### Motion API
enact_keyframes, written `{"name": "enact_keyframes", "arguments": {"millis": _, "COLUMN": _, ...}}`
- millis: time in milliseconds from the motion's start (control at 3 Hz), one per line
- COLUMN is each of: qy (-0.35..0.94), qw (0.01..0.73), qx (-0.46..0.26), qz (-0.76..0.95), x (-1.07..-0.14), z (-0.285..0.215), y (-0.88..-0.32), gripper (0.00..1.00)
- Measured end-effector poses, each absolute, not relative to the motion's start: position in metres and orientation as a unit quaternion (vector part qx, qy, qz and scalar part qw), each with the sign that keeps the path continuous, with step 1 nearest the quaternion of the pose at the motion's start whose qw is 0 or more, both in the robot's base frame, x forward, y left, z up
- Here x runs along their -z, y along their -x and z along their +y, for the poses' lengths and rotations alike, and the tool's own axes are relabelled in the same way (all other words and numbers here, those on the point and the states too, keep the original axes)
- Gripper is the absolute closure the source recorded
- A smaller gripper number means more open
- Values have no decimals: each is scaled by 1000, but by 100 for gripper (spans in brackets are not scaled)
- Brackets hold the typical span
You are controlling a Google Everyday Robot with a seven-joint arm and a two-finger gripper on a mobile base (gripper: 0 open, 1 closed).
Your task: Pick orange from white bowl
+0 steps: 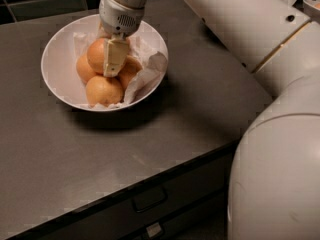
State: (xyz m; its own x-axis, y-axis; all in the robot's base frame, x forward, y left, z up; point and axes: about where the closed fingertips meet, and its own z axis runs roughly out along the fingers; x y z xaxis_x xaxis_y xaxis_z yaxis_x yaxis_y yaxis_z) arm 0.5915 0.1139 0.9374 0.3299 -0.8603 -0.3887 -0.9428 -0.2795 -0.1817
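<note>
orange [97, 54] — atop the pile in white bowl [55, 79], upper left of frame, right side hidden | gripper [114, 59] covers that side, reaching down from above — whether it grips cannot be told

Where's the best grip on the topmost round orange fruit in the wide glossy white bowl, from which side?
Across its widest middle, straight from above. The round orange fruit sits highest on the pile, nothing stacked on it; lower oranges and the flaring rim of the wide white bowl block side approaches. The gripper hangs directly over it, inside the bowl.
</note>
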Motion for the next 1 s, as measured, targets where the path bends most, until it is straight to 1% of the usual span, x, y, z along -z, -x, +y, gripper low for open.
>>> {"name": "enact_keyframes", "arguments": {"millis": 333, "qy": 792, "qw": 202, "qx": -108, "qz": 566, "x": -941, "z": 117, "y": -592, "gripper": 95}}
{"name": "enact_keyframes", "arguments": {"millis": 667, "qy": 794, "qw": 240, "qx": -109, "qz": 548, "x": -963, "z": 118, "y": -583, "gripper": 100}}
{"name": "enact_keyframes", "arguments": {"millis": 1000, "qy": 793, "qw": 293, "qx": -107, "qz": 524, "x": -986, "z": 116, "y": -569, "gripper": 100}}
